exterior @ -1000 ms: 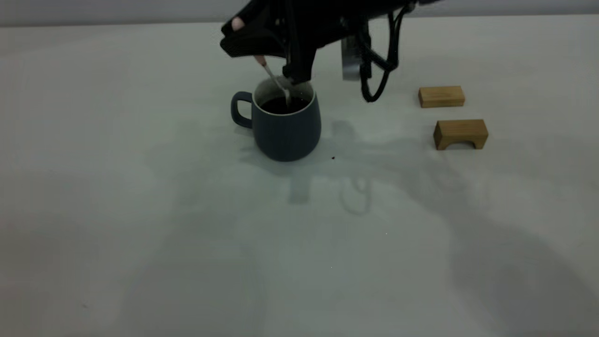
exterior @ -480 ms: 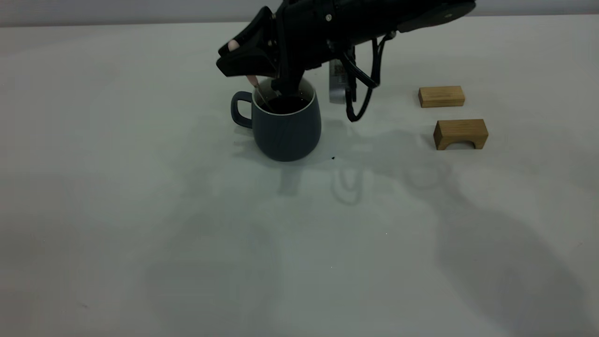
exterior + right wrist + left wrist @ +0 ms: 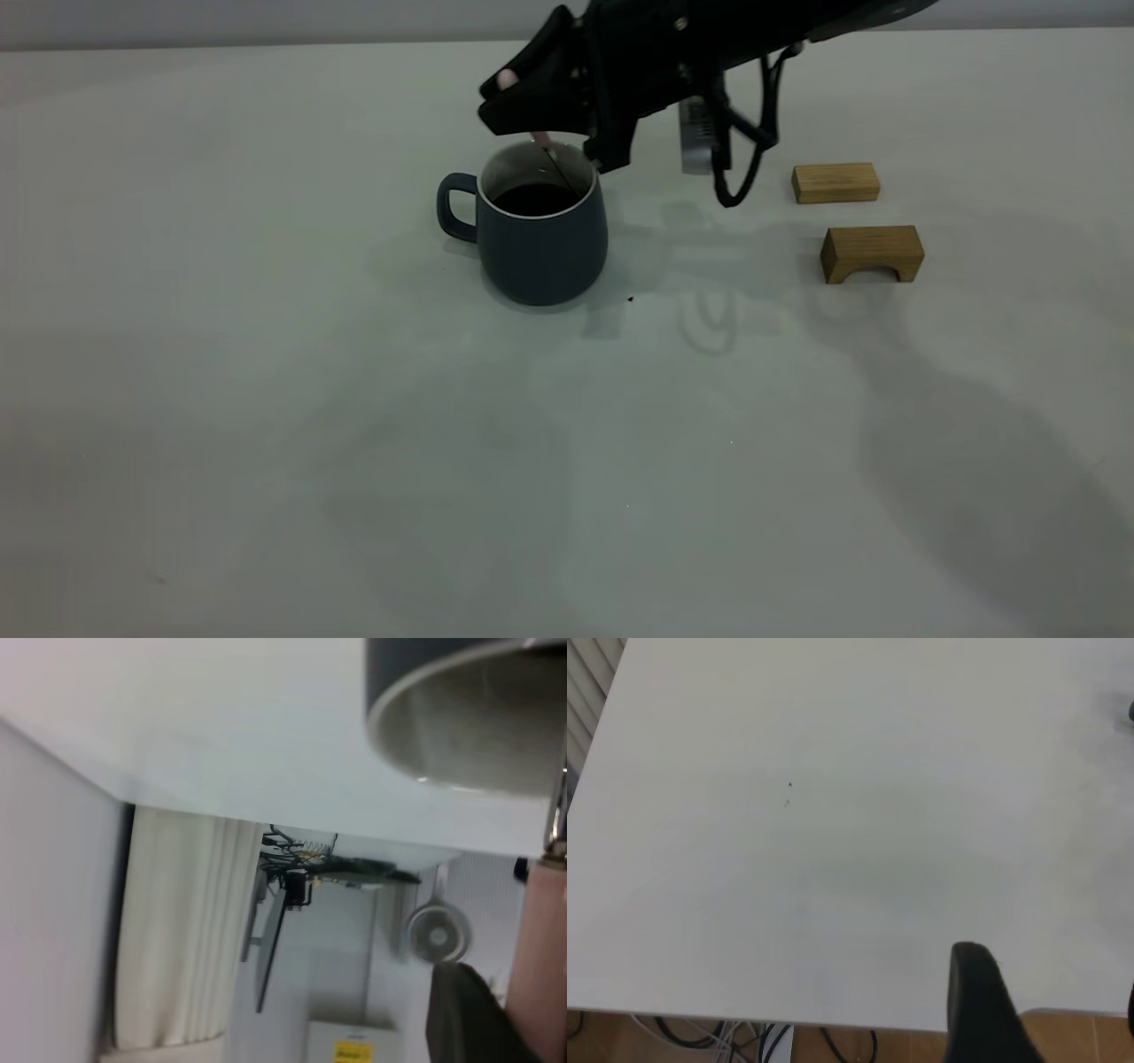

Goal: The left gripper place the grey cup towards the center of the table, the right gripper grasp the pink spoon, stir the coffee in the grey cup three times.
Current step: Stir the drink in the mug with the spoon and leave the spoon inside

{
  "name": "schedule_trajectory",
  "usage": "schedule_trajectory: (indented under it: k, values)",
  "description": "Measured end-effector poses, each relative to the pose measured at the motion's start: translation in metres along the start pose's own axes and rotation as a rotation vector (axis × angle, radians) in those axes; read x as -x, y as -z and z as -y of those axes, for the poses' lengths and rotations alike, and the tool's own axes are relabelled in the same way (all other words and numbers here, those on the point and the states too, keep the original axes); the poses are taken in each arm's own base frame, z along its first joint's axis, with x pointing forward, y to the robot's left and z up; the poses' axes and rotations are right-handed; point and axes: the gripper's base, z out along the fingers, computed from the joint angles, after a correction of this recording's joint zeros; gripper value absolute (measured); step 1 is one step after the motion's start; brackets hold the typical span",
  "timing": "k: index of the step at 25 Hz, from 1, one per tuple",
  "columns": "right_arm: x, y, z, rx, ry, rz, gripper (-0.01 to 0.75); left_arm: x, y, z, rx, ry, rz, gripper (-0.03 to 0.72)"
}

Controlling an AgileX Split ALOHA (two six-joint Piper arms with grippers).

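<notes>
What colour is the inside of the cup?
White inside the grey cup, above the dark coffee; the exterior view shows it best.

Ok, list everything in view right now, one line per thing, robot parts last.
Cup: one, dark grey with a white inside, upright near the middle of the table, handle toward the left arm's side.
Coffee: one pool, dark brown-black, inside the cup.
Spoon: one, pink handle with a grey metal neck, slanting down into the cup from the right pincer.
Wooden blocks: two, tan, on the right arm's side of the cup; the nearer one has an arched cut-out underneath.
Table: one, pale grey-white, under everything.
Right pincer: one, black, above the cup's far rim, shut on the spoon.
Left pincer: one, black, only a finger showing, over bare table near its edge.
</notes>
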Motion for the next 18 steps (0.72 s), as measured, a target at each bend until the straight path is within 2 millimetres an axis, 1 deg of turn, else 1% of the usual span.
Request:
schedule_trajectory:
  k: [4, 7, 11, 13, 16, 18]
  values:
    - [-0.006, -0.002, 0.005, -0.051, -0.142, -0.049, 0.126, 0.0, 0.0, 0.0, 0.0, 0.0, 0.0, 0.469]
    - [-0.013, -0.006, 0.007, -0.057, -0.147, -0.078, 0.126, 0.0, 0.0, 0.0, 0.0, 0.0, 0.0, 0.469]
    - [-0.019, -0.01, 0.006, -0.02, -0.052, -0.111, 0.126, 0.0, 0.0, 0.0, 0.0, 0.0, 0.0, 0.469]
    - [-0.018, -0.01, 0.004, 0.006, 0.034, -0.103, 0.126, 0.0, 0.0, 0.0, 0.0, 0.0, 0.0, 0.469]
    - [-0.013, -0.009, 0.0, 0.047, 0.146, -0.05, 0.126, 0.0, 0.0, 0.0, 0.0, 0.0, 0.0, 0.469]
    - [-0.008, -0.007, -0.002, 0.046, 0.172, -0.026, 0.126, 0.0, 0.0, 0.0, 0.0, 0.0, 0.0, 0.469]
